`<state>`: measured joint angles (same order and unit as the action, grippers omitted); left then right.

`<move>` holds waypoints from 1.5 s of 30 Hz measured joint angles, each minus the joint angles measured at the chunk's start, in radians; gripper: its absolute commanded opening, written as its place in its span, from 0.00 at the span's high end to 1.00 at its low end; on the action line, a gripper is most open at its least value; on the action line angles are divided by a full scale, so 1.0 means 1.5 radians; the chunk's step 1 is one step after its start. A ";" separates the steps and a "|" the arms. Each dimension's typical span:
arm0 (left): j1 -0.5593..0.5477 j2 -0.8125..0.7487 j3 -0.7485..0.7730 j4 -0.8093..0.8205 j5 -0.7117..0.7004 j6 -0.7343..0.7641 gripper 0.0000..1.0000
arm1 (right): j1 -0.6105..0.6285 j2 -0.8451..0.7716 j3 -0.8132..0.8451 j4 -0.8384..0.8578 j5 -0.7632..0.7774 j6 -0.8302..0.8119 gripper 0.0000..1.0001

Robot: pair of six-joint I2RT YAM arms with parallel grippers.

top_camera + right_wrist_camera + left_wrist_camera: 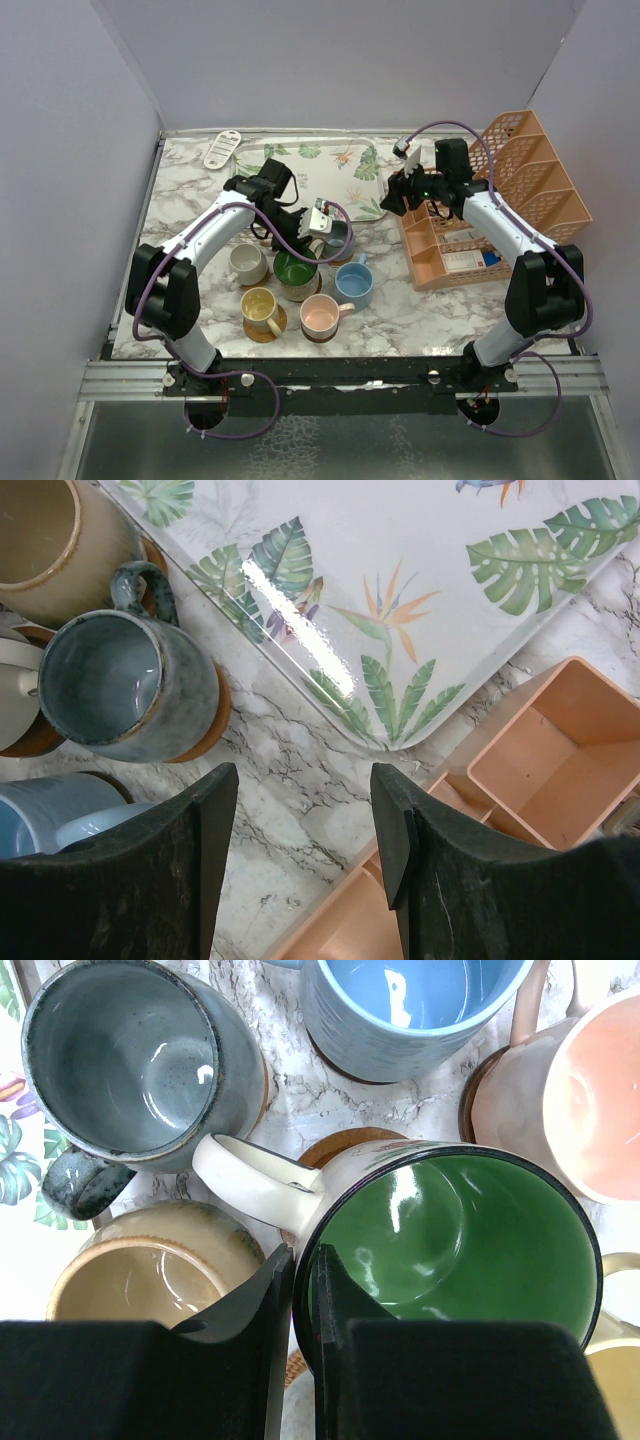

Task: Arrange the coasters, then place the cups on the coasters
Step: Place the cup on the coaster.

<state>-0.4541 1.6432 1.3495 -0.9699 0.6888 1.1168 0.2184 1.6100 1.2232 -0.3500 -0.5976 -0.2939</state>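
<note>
My left gripper (300, 1252) is shut on the rim of the green-inside cup (460, 1250), one finger inside and one outside beside its white handle. A wooden coaster (340, 1143) shows under that cup's far side. Around it stand the grey-blue cup (120, 1070), tan cup (150, 1270), light blue cup (420, 1000) and pink cup (600, 1100). From above, the yellow cup (260, 308) and pink cup (320, 315) sit on coasters, and the cream-white cup (247, 262) stands to the left. My right gripper (303, 775) hangs open over bare marble, holding nothing.
The leaf-patterned tray (340, 170) lies at the back middle. An orange mesh file rack (500, 200) fills the right side, just beside my right gripper (393, 195). A small white object (222, 148) lies at the back left corner. Walls close in three sides.
</note>
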 measured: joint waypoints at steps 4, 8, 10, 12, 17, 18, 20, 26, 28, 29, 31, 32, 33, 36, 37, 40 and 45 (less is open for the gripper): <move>0.000 0.002 0.000 0.000 0.000 0.000 1.00 | 0.000 0.000 0.000 0.000 0.000 0.000 0.43; 0.000 0.005 0.000 0.000 -0.001 0.000 1.00 | 0.000 0.000 0.000 -0.001 -0.001 0.000 0.43; 0.000 0.007 0.000 0.000 -0.001 0.000 1.00 | 0.000 0.000 0.000 -0.001 -0.001 0.000 0.43; 0.000 0.008 0.000 0.000 -0.001 0.000 1.00 | 0.000 0.000 0.000 -0.001 -0.001 0.000 0.43; 0.000 0.009 0.000 0.000 -0.001 0.000 1.00 | 0.000 0.000 0.000 -0.001 -0.002 0.000 0.43; 0.000 0.009 0.000 0.000 -0.001 0.000 1.00 | 0.000 0.000 0.000 -0.001 -0.002 0.000 0.43; 0.000 0.010 0.000 0.000 -0.001 -0.001 1.00 | 0.000 0.000 0.000 -0.001 -0.002 0.000 0.43; 0.000 0.013 0.000 0.000 -0.001 -0.005 1.00 | 0.000 0.000 0.000 -0.001 -0.002 0.000 0.43; 0.000 0.014 0.000 0.000 -0.002 -0.006 0.99 | 0.000 0.000 0.000 -0.001 -0.002 0.000 0.43; 0.000 0.014 -0.001 0.001 -0.002 -0.006 0.99 | 0.000 0.000 0.000 -0.001 -0.002 0.000 0.43; 0.000 0.014 -0.007 0.004 -0.002 -0.007 0.98 | 0.000 0.000 0.000 -0.001 -0.002 0.000 0.43; 0.000 0.015 -0.010 0.006 -0.002 -0.008 0.97 | 0.000 0.000 0.000 -0.001 -0.002 0.000 0.43; 0.000 0.016 -0.014 0.008 -0.002 -0.008 0.97 | 0.000 0.000 0.000 -0.001 -0.002 0.000 0.43; 0.000 0.018 -0.015 0.009 -0.004 -0.008 0.95 | 0.000 0.000 0.000 -0.001 -0.002 0.000 0.43; 0.000 0.018 -0.015 0.010 -0.004 -0.009 0.95 | 0.000 0.000 0.000 -0.001 -0.002 0.000 0.43; 0.000 0.018 -0.015 0.011 -0.005 -0.012 0.92 | 0.000 0.000 0.000 -0.001 -0.002 0.000 0.43; 0.000 0.018 -0.015 0.012 -0.005 -0.018 0.85 | 0.000 0.000 0.000 -0.001 -0.002 0.000 0.43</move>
<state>-0.4541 1.6703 1.3266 -0.9516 0.6807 1.0897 0.2184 1.6100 1.2232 -0.3519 -0.6006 -0.2943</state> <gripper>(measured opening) 0.136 0.566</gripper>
